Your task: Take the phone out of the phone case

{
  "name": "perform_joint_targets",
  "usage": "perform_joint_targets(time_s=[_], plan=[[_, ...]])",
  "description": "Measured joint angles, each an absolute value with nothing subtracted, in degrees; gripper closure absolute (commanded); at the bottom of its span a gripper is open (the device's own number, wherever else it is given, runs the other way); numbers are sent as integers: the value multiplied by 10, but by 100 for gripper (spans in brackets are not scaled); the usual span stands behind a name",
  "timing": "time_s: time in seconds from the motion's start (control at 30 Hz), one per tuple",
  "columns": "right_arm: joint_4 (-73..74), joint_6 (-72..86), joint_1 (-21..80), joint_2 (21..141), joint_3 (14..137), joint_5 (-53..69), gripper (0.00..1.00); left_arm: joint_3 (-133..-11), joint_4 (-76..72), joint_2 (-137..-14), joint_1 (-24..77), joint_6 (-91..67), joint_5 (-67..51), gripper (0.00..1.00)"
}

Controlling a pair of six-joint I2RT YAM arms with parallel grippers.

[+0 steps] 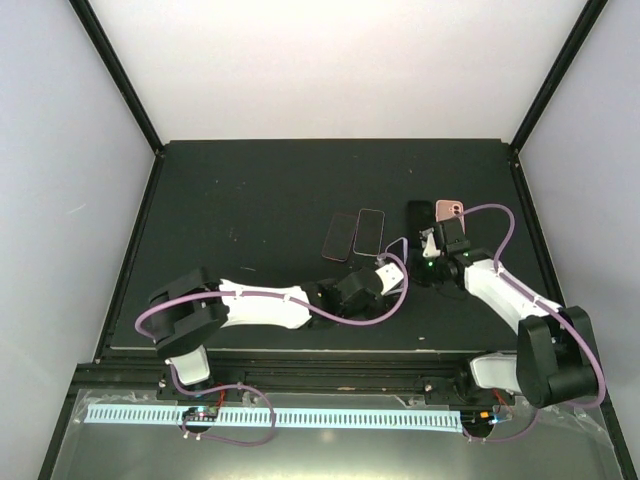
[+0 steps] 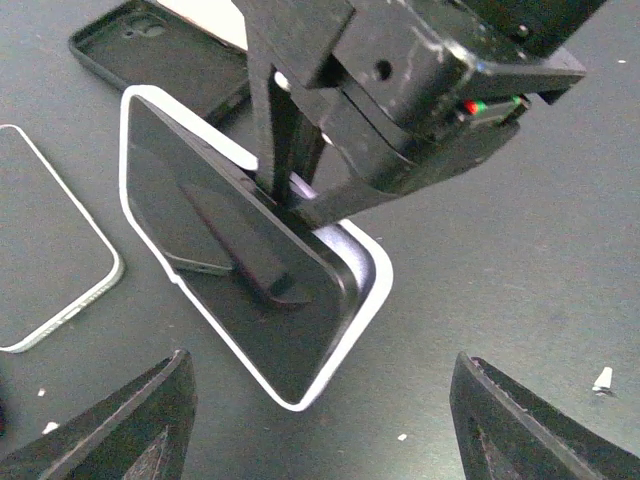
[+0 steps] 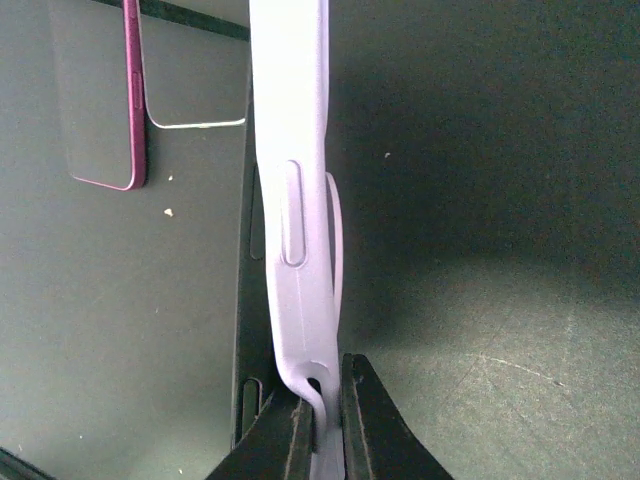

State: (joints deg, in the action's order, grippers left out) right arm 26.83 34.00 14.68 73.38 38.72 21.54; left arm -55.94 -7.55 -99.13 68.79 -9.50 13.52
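Observation:
The phone case (image 1: 450, 210) looks whitish from above and pale lavender in the wrist views. It stands tilted on its edge on the black table. My right gripper (image 1: 437, 243) is shut on its lower end; in the right wrist view (image 3: 325, 420) the jaws pinch the case's thin rim (image 3: 295, 150). The black phone (image 2: 230, 250) sits in the case (image 2: 375, 290), its near corner raised off the pale shell; its dark side shows beside the case (image 3: 245, 300). My left gripper (image 1: 392, 262) is open and empty, its fingers (image 2: 130, 420) spread just short of the phone's corner.
A magenta-edged phone (image 1: 340, 237) and a white-edged one (image 1: 368, 232) lie flat left of the case, also in the right wrist view. An empty black case (image 2: 160, 50) lies behind, next to the held case (image 1: 420, 215). Raised black rails border the table.

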Motion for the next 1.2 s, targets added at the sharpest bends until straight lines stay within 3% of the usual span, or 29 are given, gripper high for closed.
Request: perform_joint_targets(time_s=[0.6,1.2], plan=[[247,349,141,757,377,220,99,-611,-92,-1065,689,-10,229,43],[229,350,136,768,377,225,99,-628,-110,-1089,691,4,233,38]])
